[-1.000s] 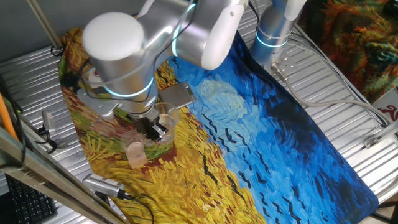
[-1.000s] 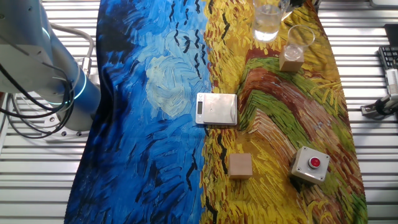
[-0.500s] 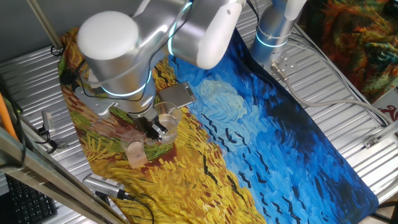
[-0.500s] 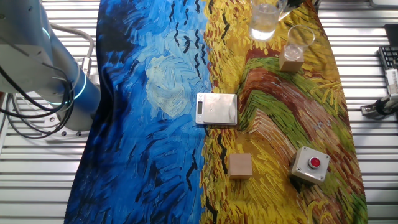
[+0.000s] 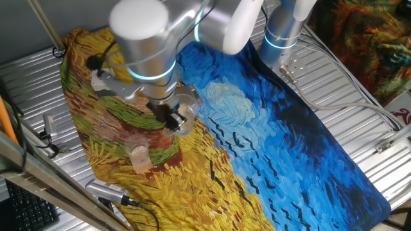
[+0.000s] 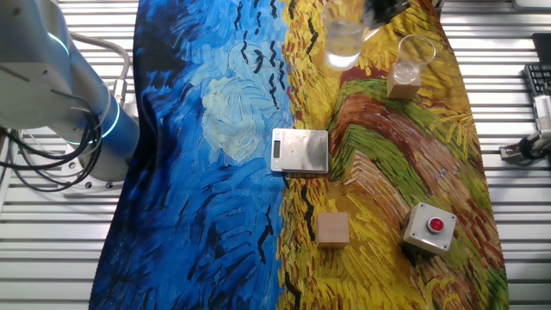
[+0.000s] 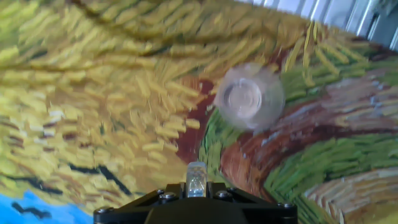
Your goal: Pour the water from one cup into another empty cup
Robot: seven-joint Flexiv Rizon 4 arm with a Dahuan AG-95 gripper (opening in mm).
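Gripper (image 5: 172, 120) clamped on clear tumbler (image 6: 344, 39) by rim, lifted off cloth (image 6: 215, 172). Small clear cup on a peach block (image 6: 410, 62) stands well apart, upright (blurry in hand view). Tumbler likely rigid, slick, light; rim grip risks slipping, so tilt slowly.

The painted cloth (image 6: 215, 172) looks matt, its brushstroke print soft and slightly wrinkled. The clear tumbler (image 6: 343, 39) is glossy transparent plastic or glass; the other cup (image 7: 249, 97) is clear and smooth. The scale (image 6: 300, 151) at 12 o'clock of the wooden-looking block (image 6: 332, 229) shows brushed metal. The table (image 6: 516, 215) is ribbed bare metal.
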